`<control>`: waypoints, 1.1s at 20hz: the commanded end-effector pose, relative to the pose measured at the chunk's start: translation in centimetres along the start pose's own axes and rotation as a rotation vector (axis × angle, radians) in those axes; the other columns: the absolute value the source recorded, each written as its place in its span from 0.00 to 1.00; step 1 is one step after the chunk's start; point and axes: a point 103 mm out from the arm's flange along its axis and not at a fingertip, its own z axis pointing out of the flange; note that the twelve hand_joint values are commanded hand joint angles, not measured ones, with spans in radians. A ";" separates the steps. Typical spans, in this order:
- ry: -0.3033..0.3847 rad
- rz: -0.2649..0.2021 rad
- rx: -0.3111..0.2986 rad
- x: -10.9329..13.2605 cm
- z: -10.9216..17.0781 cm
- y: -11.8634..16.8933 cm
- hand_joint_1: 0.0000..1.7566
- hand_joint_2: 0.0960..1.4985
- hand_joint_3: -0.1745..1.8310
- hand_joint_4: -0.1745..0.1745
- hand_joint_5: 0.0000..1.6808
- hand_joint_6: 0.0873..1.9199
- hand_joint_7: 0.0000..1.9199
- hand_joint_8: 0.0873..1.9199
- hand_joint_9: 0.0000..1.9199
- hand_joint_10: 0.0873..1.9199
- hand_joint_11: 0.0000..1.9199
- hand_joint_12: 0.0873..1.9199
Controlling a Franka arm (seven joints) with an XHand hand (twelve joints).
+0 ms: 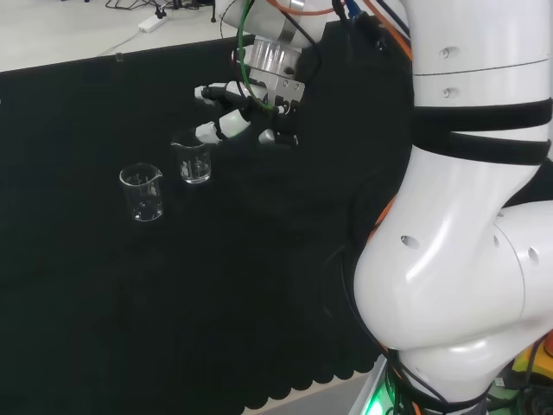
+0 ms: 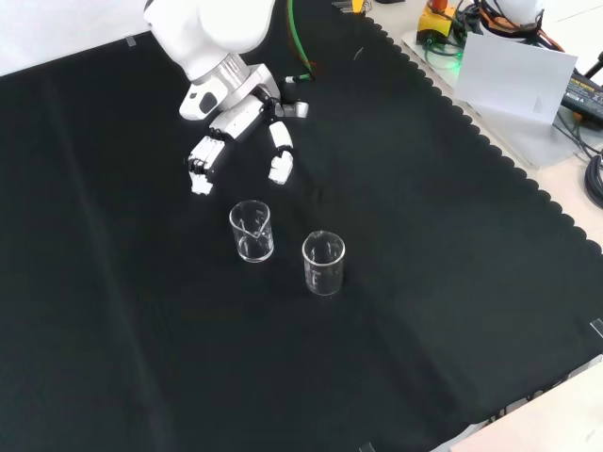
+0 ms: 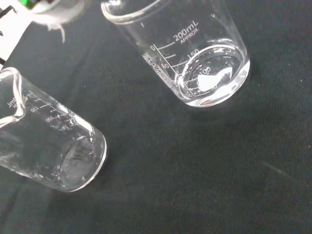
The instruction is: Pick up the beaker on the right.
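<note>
Two clear glass beakers stand upright on the black cloth [image 2: 452, 311], nothing else near them. In the head view the right-hand beaker [image 1: 195, 162] sits just below and left of the hand [image 1: 238, 117], with the left-hand beaker [image 1: 143, 192] a bit nearer and further left, a small gap between the two. In the front view that same right-hand beaker [image 2: 252, 231] is the one closer to the hand [image 2: 236, 122], and the other beaker [image 2: 323, 263] is lower and to its right.

The hand hovers above the cloth with its fingers [image 2: 202, 162] loosely spread and pointing down toward the near beaker, holding nothing. Can't quite tell from the head view whether a fingertip touches the rim; the front view shows a clear gap.

The wrist view looks down on both beakers, one [image 3: 195, 53] with printed scale marks, the other [image 3: 46, 141] beside it, and both look empty.

There's plenty of bare cloth on every side of the glasses. In the front view the scalloped edge of the cloth [image 2: 528, 193] runs down the right side, well away from the beakers, with cables and a white sheet [image 2: 513, 71] beyond it. In the head view the arm's big white links [image 1: 467, 225] fill the right side.
</note>
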 end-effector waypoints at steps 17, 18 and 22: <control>0.199 -0.036 0.011 -0.9 4.1 1.5 0.46 0.31 0.38 0.32 0.10 0.00 0.04 0.26 0.09 0.31 0.00 0.50; 0.197 -0.039 0.008 -0.9 4.1 1.6 0.46 0.31 0.38 0.32 0.10 0.00 0.04 0.26 0.09 0.31 0.00 0.50; 0.208 -0.051 0.007 -0.8 4.7 2.2 0.46 0.31 0.38 0.32 0.10 0.00 0.05 0.26 0.09 0.31 0.00 0.50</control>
